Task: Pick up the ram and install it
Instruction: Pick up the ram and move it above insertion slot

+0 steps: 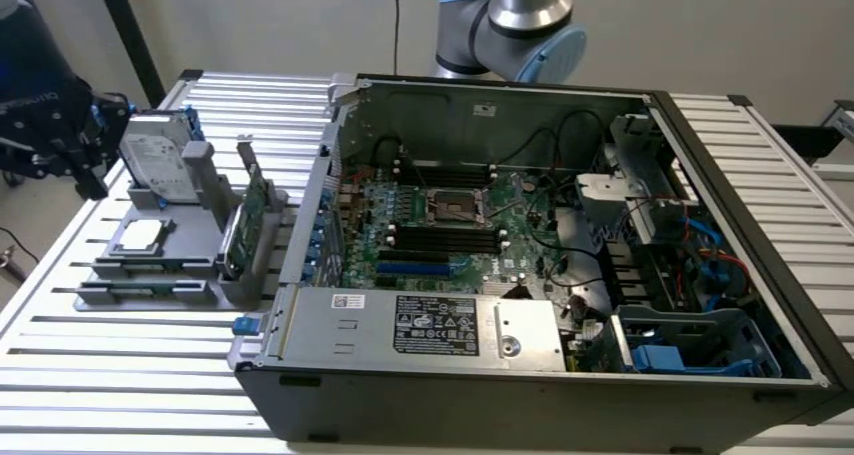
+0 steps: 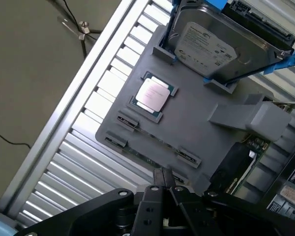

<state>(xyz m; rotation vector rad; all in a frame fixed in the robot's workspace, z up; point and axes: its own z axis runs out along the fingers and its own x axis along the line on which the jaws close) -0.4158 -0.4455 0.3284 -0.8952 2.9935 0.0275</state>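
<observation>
fingers [image 2: 159, 178]: clenched together, empty | ram [image 2: 146, 157]: lying in the edge slot of the grey holder [image 2: 196, 113], well below the fingertips, no contact | beyond the fingers: processor chip [image 2: 152, 94], then hard drive [image 2: 211, 44] | beside them: expansion card [image 2: 243, 164] | all on slatted table [image 2: 73, 162]

Green ram [image 2: 143, 154], grey tray [image 2: 196, 128]

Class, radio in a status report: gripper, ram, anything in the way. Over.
Gripper shut, empty, well above grey holder edge. Ram in that edge slot, not lifted. Nothing between; processor and hard drive sit apart.
</observation>
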